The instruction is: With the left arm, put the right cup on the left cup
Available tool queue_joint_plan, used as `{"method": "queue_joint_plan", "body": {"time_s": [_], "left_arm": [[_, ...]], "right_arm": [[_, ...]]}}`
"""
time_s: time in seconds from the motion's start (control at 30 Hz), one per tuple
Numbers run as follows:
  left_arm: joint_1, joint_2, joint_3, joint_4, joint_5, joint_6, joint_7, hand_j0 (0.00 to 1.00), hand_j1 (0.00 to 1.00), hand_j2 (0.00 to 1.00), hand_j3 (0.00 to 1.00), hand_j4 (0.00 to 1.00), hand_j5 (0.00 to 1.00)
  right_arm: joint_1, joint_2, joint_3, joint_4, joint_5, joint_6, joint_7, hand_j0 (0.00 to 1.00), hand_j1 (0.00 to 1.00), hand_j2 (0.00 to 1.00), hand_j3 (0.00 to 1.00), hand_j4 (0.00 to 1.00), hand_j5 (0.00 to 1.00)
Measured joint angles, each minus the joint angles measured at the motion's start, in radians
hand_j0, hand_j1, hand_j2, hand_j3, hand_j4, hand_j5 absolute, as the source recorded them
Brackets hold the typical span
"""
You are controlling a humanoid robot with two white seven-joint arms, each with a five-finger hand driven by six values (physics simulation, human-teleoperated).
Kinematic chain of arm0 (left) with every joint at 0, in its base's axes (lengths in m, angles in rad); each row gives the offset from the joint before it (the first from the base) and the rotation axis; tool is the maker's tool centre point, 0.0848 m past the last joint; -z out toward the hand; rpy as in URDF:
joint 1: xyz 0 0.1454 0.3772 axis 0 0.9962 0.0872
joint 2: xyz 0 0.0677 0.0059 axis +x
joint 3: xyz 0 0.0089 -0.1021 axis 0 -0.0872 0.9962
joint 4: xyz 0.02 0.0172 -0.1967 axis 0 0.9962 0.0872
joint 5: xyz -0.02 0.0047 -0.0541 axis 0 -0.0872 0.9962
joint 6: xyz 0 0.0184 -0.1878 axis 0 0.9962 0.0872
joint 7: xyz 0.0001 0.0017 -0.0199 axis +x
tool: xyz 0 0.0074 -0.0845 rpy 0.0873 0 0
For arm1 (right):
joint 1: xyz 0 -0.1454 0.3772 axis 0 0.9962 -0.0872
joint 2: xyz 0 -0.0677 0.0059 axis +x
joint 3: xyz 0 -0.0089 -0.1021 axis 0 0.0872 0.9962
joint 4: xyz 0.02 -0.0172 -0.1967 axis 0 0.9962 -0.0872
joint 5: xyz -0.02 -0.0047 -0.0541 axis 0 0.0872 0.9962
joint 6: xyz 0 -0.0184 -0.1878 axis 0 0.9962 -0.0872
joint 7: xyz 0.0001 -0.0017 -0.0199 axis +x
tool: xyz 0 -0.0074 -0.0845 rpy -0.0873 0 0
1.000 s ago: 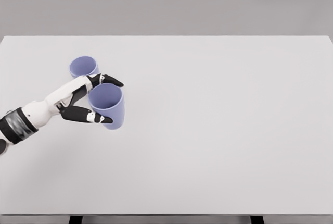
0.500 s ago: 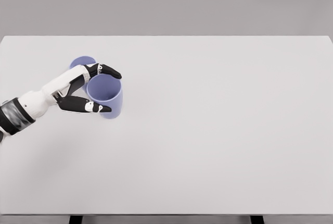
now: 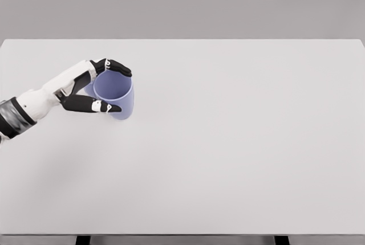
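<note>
Carrying a blue cup [image 3: 116, 98] over the far-left part of the white table [image 3: 239, 142], the robot's left hand [image 3: 91, 88] has its fingers clamped round the cup's wall.

The second cup is hidden in this view, probably behind the hand and the held cup. The carry looks nearly done; what remains, by this view, is lining up rim over rim, lowering squarely, then releasing.

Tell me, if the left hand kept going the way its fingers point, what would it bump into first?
Probably nothing. The left hand is wrapped around a blue cup and points toward the picture's right. Past the cup, only bare white table shows in that direction, though depth is hard to judge from this one view.
</note>
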Motion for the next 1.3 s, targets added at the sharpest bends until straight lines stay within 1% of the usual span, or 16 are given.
{"method": "queue_joint_plan", "body": {"time_s": [0.23, 0.3, 0.33, 0.43, 0.6, 0.67, 1.3], "left_arm": [[-0.045, -0.003, -0.001, 0.007, 0.000, 0.027, 0.000, 0.67, 0.67, 0.67, 0.67, 0.67, 0.67], [-0.045, -0.005, -0.001, 0.010, 0.000, 0.032, 0.000, 0.67, 0.67, 0.67, 0.67, 0.67, 0.67], [-0.063, -0.006, -0.001, 0.012, 0.000, 0.034, 0.000, 0.67, 0.67, 0.67, 0.67, 0.67, 0.67], [-0.075, -0.008, -0.001, 0.019, 0.001, 0.039, 0.000, 0.67, 0.67, 0.67, 0.67, 0.67, 0.67], [-0.078, -0.010, -0.002, 0.024, 0.002, 0.044, 0.000, 0.67, 0.67, 0.67, 0.67, 0.67, 0.67], [-0.092, -0.010, -0.001, 0.027, 0.003, 0.044, 0.000, 0.67, 0.67, 0.67, 0.67, 0.67, 0.67], [-0.135, -0.005, 0.009, 0.066, 0.023, 0.045, 0.000, 0.67, 0.67, 0.67, 0.67, 0.67, 0.67]], "right_arm": [[0.000, 0.000, 0.000, 0.000, 0.000, 0.000, 0.000, 1.00, 1.00, 1.00, 1.00, 1.00, 1.00], [0.000, 0.000, 0.000, 0.000, 0.000, 0.000, 0.000, 1.00, 1.00, 1.00, 1.00, 1.00, 1.00], [0.000, 0.000, 0.000, 0.000, 0.000, 0.000, 0.000, 1.00, 1.00, 1.00, 1.00, 1.00, 1.00], [0.000, 0.000, 0.000, 0.000, 0.000, 0.000, 0.000, 1.00, 1.00, 1.00, 1.00, 1.00, 1.00], [0.000, 0.000, 0.000, 0.000, 0.000, 0.000, 0.000, 1.00, 1.00, 1.00, 1.00, 1.00, 1.00], [0.000, 0.000, 0.000, 0.000, 0.000, 0.000, 0.000, 1.00, 1.00, 1.00, 1.00, 1.00, 1.00], [0.000, 0.000, 0.000, 0.000, 0.000, 0.000, 0.000, 1.00, 1.00, 1.00, 1.00, 1.00, 1.00]]}}
